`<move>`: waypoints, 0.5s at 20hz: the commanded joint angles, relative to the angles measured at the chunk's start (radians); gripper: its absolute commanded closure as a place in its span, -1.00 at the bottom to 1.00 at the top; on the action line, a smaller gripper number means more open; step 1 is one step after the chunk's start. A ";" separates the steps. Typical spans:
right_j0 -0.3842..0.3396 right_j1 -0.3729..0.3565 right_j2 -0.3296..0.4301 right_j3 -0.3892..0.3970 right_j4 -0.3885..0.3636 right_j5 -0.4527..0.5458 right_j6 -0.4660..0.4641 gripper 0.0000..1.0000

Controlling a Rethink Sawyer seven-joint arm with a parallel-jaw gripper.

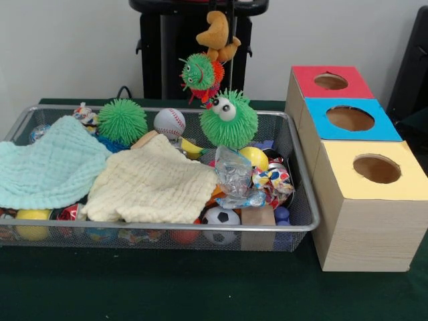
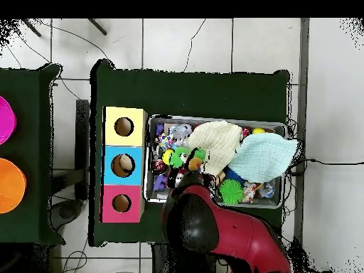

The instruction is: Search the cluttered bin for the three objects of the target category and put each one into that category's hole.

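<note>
A tan-orange plush toy point(image 1: 218, 35) hangs in the air above the far rim of the wire bin point(image 1: 167, 228). My gripper point(image 1: 225, 8) is shut on it at the picture's top edge and is mostly cut off. A small green spiky ball with red hair point(image 1: 199, 72) dangles just below the plush. In the overhead view the plush point(image 2: 195, 164) and this ball point(image 2: 179, 157) show beside the red arm point(image 2: 213, 227). The red-topped box's hole point(image 1: 330, 81) lies to the right, beyond the bin point(image 2: 213, 119); it also shows in the overhead view point(image 2: 121, 203). No other plush toy shows.
A mint cloth point(image 1: 53, 164) and a cream cloth point(image 1: 154, 180) cover much of the bin. One big green spiky ball point(image 1: 231, 120) point(image 1: 122, 120), a baseball point(image 1: 169, 122), a soccer ball point(image 1: 221, 217) and a yellow ball point(image 1: 255, 157) lie there. Blue-topped point(image 1: 350, 118) and yellow-topped point(image 1: 376, 168) boxes stand nearer.
</note>
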 commanded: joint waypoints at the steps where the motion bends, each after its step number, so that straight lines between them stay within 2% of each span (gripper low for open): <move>1: 0.007 -0.056 0.060 0.015 0.037 0.134 0.085 1.00; 4: 0.025 -0.049 0.045 0.002 0.030 0.143 0.098 1.00; 7: -0.018 0.016 0.091 0.047 0.012 0.010 0.104 1.00; 10: -0.018 0.011 0.087 0.049 0.007 0.011 0.103 1.00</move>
